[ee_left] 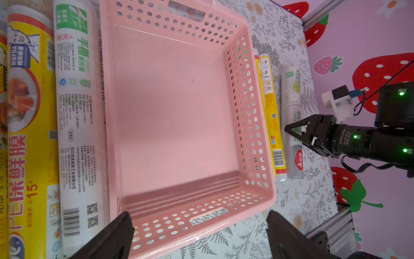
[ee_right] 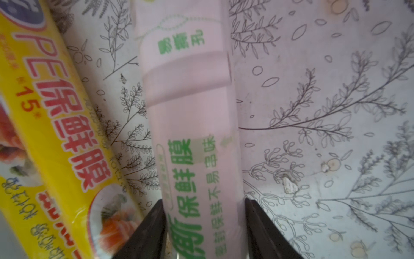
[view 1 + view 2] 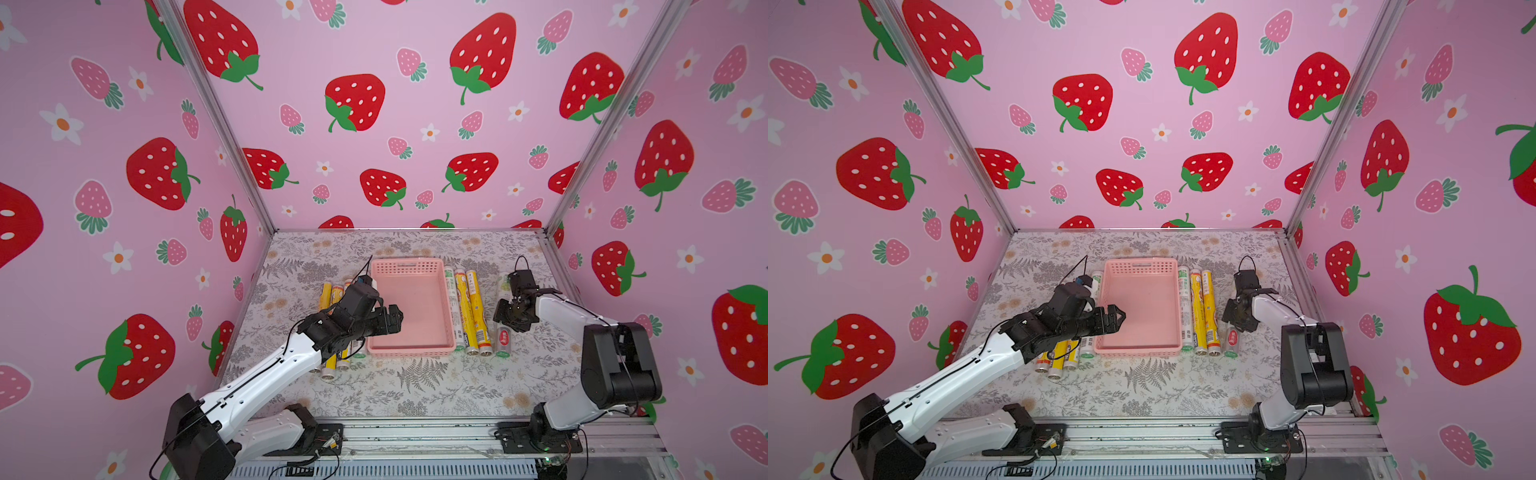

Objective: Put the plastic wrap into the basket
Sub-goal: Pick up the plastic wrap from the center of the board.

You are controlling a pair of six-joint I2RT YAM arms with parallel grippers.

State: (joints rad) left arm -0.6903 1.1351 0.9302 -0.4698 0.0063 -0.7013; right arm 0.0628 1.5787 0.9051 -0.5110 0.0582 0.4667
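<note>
The pale-pink basket sits mid-table with nothing in it. Rolls of plastic wrap lie along both of its long sides. To its right are a white one and two yellow ones. Further right lies a white roll with green print. My right gripper is down on that roll, with a finger against each side. Left of the basket lie yellow rolls and a white one, partly under my left arm. My left gripper hangs open over the basket's left rim.
Pink strawberry walls with metal posts close in the flowered table at the back and both sides. A metal rail carrying both arm bases runs along the front edge.
</note>
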